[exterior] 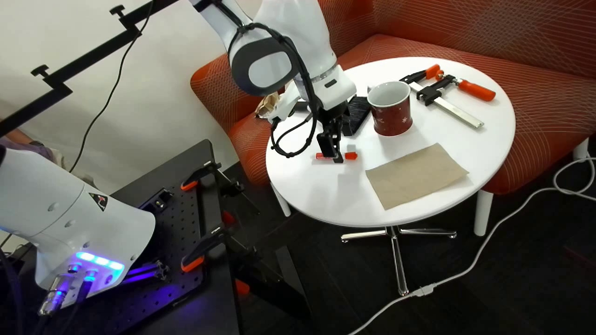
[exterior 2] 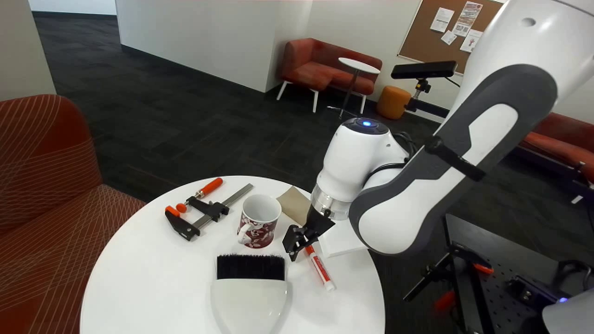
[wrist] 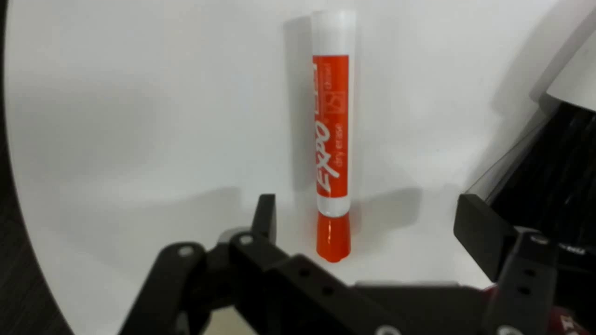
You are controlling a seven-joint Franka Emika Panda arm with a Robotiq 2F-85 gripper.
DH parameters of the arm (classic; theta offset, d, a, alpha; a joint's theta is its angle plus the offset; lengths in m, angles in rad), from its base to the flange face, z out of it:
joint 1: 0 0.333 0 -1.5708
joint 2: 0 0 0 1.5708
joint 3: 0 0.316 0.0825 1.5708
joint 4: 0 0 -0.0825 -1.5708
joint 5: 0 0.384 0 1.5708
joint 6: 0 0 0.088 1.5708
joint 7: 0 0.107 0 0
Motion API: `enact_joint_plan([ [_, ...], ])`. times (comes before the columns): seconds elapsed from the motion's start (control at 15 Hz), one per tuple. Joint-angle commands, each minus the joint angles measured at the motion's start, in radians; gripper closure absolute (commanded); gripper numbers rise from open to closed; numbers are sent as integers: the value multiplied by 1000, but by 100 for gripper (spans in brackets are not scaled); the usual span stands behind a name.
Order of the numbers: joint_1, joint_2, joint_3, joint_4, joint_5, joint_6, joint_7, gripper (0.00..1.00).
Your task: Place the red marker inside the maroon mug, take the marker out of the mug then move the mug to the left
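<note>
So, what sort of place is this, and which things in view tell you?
Probably a shared lounge or waiting area, perhaps in an office or campus building: it has red padded sofas, round white tables, and a notice board with papers on it.

"EXPO", "dry erase" and fainter "chisel" on a slim red-and-white cylindrical marker (wrist: 333, 130), near the edge of a round white table (exterior: 321, 193); triangular warning sign (exterior: 98, 201) on the white robot base (exterior: 88, 230)
</note>
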Motion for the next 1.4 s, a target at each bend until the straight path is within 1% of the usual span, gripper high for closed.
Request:
enact_joint_plan([
  [0.0,-6,20,1,13,37,32,-10,32],
  [0.2,-12,23,3,11,47,39,-12,58],
  [0.47,-6,20,-5,6,50,37,-8,88],
  [0.6,11,3,-15,-8,45,26,-4,100],
  [0.73,44,-32,-31,-37,36,18,3,95],
  [1.13,162,-187,-95,-142,1,-23,9,95],
  [1.33,251,-273,-166,-186,-49,-28,34,95],
])
